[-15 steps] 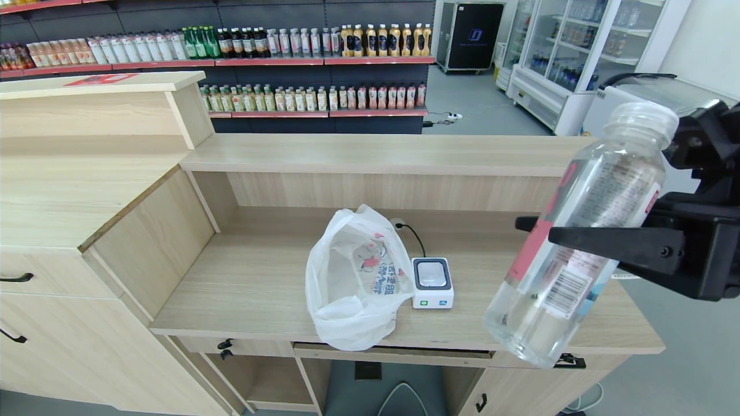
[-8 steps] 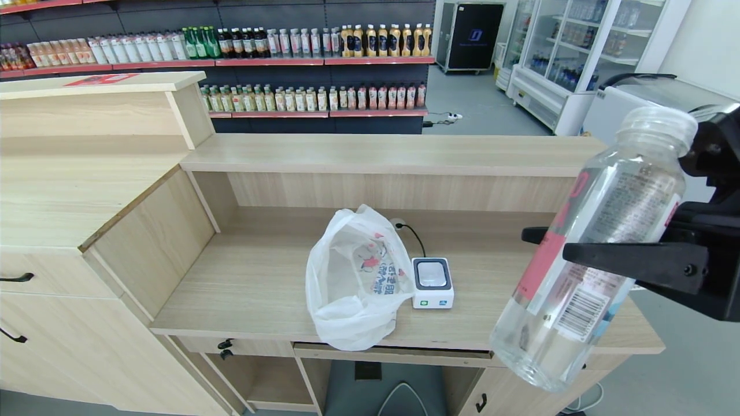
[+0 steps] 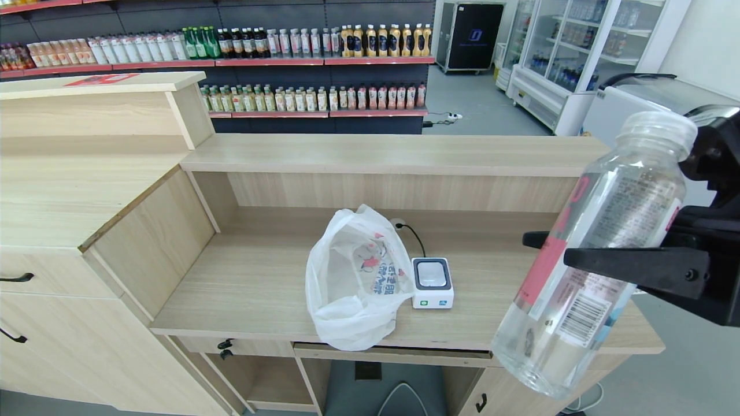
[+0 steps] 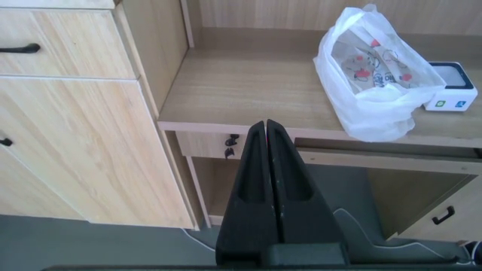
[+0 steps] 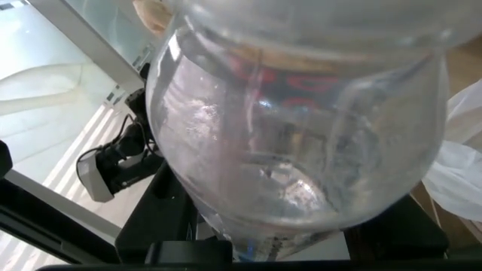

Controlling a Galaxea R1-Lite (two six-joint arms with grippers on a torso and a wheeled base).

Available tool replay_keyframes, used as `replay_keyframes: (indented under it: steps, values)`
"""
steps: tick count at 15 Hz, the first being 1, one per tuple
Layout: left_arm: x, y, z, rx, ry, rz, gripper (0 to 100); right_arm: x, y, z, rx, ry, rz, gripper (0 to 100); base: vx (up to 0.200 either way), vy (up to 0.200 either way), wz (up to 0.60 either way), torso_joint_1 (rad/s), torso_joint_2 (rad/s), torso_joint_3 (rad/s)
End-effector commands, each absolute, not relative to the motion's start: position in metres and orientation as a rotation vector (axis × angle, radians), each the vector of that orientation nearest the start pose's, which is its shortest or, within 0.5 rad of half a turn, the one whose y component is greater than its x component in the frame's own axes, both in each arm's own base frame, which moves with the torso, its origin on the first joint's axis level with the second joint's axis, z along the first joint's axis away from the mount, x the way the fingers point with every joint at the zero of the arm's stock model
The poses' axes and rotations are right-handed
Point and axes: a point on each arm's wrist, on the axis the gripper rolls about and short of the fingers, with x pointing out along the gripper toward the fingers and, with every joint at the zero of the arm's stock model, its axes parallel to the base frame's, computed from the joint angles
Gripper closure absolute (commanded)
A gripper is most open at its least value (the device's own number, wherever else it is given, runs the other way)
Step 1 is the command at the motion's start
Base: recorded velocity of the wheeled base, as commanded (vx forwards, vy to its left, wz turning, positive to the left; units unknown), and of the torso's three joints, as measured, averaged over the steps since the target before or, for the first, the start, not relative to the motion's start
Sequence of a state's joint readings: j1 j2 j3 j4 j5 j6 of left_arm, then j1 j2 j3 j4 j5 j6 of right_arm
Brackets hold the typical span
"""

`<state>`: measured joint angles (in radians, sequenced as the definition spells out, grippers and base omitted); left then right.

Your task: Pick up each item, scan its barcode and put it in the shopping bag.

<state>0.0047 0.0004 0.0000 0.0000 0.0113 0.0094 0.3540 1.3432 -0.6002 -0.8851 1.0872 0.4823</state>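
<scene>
One clear bottle (image 3: 621, 196), tilted w/ cap up, is pinched mid-body by R gripper (image 3: 546, 247), in the air off the counter's (image 3: 243, 283) front-right corner. Shopping bag (image 3: 352, 280) sits by front edge, scanner (image 3: 432, 282) just beside it. L gripper (image 4: 266, 124): fingers pressed together, before counter front.

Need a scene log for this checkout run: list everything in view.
bottle: one, clear with red label, tilted in the right gripper, at the right.
bag: one, white with red print, on the counter, left of the scanner.
scanner: one, white, on the counter.
counter: one, light wood.
shelf drinks: many, mixed colours, back shelves.
fridges: at least two, white, back right.
left gripper: one, black, shut, empty, before the counter.
right gripper: one, black, shut on the bottle.
</scene>
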Motion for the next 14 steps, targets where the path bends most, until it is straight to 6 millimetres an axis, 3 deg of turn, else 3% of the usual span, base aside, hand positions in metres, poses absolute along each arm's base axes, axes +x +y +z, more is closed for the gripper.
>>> replay_keyframes:
  steps: [1,11,12,14]
  values:
    - [-0.023,0.0,0.075,0.009,0.0,0.017,100,0.183,0.088,0.242,0.341,0.207,1.439,100,0.0,0.0,0.0,0.0,0.0,0.0]
    - [-0.023,0.0,0.075,0.009,0.0,0.017,100,0.188,0.085,0.24,0.352,0.225,1.407,100,0.0,0.0,0.0,0.0,0.0,0.0]
    - [-0.023,0.0,0.075,0.009,0.0,0.017,100,0.191,0.085,0.238,0.356,0.228,1.389,100,0.0,0.0,0.0,0.0,0.0,0.0]
    - [-0.023,0.0,0.075,0.009,0.0,0.017,100,0.213,0.08,0.233,0.325,0.165,1.195,100,0.0,0.0,0.0,0.0,0.0,0.0]
